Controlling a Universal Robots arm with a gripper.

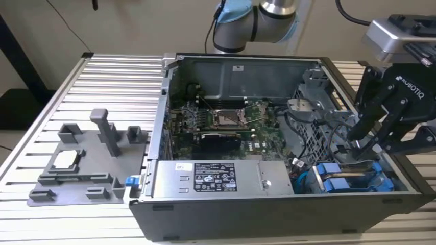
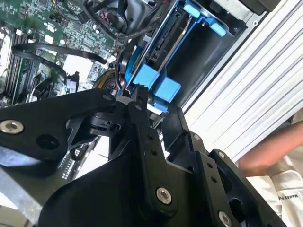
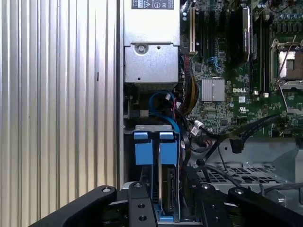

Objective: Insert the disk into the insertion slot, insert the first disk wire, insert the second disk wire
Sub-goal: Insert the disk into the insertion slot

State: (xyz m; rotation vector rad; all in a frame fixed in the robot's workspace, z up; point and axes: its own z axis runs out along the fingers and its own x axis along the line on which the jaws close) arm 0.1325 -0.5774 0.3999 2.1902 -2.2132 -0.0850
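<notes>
The disk (image 1: 338, 182) stands on edge in the insertion slot (image 1: 385, 179) at the case's front corner on the exterior view's right, its blue carrier tabs facing the power supply. In the first wrist view the disk (image 3: 166, 185) runs between my two black fingers (image 3: 140, 204), and my gripper (image 3: 171, 201) straddles its upper edge. The second wrist view has the gripper (image 2: 155, 106) part open, with a gap between its fingers. A loose black cable with a connector (image 3: 236, 144) hangs over the motherboard beside the bay. A blue cable (image 3: 163, 101) curls behind the tabs.
The open computer case (image 1: 163, 153) lies on a ribbed metal table (image 1: 102, 76). The grey power supply (image 1: 218, 178) sits along the case front next to the bay. A grey fixture plate (image 1: 81, 168) lies outside the case. A person's hand (image 2: 270, 158) rests beside the case.
</notes>
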